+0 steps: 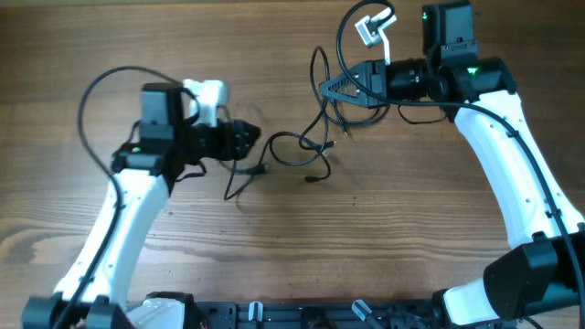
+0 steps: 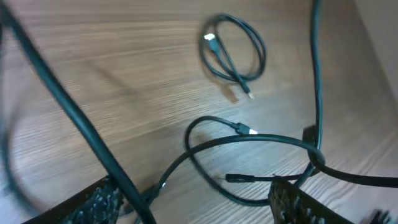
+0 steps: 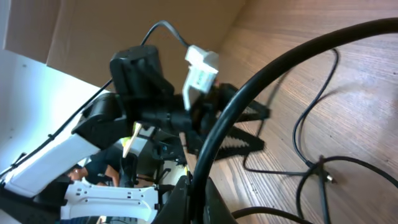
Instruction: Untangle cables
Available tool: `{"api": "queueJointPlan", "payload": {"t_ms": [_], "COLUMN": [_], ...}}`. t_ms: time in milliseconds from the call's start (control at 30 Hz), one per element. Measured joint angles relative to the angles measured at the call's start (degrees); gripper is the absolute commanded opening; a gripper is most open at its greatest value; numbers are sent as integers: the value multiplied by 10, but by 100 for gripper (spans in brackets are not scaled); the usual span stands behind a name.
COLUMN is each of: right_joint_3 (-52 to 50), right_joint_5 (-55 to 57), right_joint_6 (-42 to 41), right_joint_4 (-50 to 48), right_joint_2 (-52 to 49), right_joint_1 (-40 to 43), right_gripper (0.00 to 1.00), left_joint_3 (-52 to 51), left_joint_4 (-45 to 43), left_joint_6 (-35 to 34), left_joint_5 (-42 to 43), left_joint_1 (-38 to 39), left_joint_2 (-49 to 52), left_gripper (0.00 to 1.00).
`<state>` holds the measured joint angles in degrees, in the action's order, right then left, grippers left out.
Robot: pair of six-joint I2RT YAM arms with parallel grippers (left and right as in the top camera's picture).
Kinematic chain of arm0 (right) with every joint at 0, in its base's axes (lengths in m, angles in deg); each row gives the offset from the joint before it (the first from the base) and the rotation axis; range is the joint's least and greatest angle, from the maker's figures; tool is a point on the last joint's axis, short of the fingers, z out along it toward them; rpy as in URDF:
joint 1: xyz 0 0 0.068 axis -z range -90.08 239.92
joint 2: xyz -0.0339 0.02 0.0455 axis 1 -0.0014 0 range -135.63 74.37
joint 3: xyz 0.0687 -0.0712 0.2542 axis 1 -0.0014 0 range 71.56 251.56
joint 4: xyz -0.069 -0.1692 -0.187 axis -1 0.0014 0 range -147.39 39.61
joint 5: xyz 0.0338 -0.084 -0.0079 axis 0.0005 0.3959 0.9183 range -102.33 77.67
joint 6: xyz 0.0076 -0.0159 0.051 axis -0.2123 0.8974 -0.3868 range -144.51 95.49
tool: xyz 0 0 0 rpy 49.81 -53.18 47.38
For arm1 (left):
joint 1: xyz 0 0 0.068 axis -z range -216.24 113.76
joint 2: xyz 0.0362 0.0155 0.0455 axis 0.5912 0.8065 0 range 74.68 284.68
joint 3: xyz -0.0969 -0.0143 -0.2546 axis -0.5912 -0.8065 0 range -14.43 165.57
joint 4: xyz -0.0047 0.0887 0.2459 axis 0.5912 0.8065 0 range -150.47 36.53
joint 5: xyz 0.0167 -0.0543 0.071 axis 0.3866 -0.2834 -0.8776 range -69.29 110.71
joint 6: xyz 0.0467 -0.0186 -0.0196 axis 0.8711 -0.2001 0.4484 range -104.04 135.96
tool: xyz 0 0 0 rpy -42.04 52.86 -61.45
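Thin black cables (image 1: 302, 146) lie in loose crossed loops on the wooden table between my two arms. My left gripper (image 1: 251, 142) points right at their left end. In the left wrist view it (image 2: 196, 202) stands open, and a cable strand (image 2: 249, 140) loops on the table between and ahead of its fingers (image 2: 93, 202). A small separate coil (image 2: 233, 53) with a plug end lies farther off. My right gripper (image 1: 325, 89) points left and is shut on a cable. That cable (image 3: 261, 74) arcs up from the closed jaws (image 3: 199, 202).
A white camera (image 1: 373, 27) on a bracket sticks up beside the right gripper. The left arm's own thick wire (image 1: 91, 91) loops out to the left. The left arm's open fingers (image 3: 245, 127) face the right wrist camera. More cable loops (image 3: 311, 162) lie on the table.
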<state>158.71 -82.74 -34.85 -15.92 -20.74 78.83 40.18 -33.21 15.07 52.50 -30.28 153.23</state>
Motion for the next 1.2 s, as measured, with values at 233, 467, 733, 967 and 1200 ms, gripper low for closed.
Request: {"api": "queueJointPlan", "payload": {"t_ms": [233, 467, 733, 967, 1200], "right_joint_3": [0, 0, 0, 0, 0], "right_joint_5": [13, 24, 23, -10, -57], "right_joint_6": [2, 2, 2, 2, 2], "right_joint_4": [15, 22, 23, 23, 23], "right_joint_2": [0, 0, 0, 0, 0], "right_joint_1": [0, 0, 0, 0, 0], "right_gripper": [4, 4, 4, 4, 4], "left_joint_3": [0, 0, 0, 0, 0], "left_joint_4": [-52, -85, -157, -184, -232], "left_joint_6": [50, 83, 105, 109, 91], "left_joint_5": [12, 69, 60, 44, -21], "left_joint_1": [29, 38, 104, 120, 137], "left_joint_2": [69, 106, 157, 177, 211], "left_gripper": [80, 82, 86, 73, 4]}}
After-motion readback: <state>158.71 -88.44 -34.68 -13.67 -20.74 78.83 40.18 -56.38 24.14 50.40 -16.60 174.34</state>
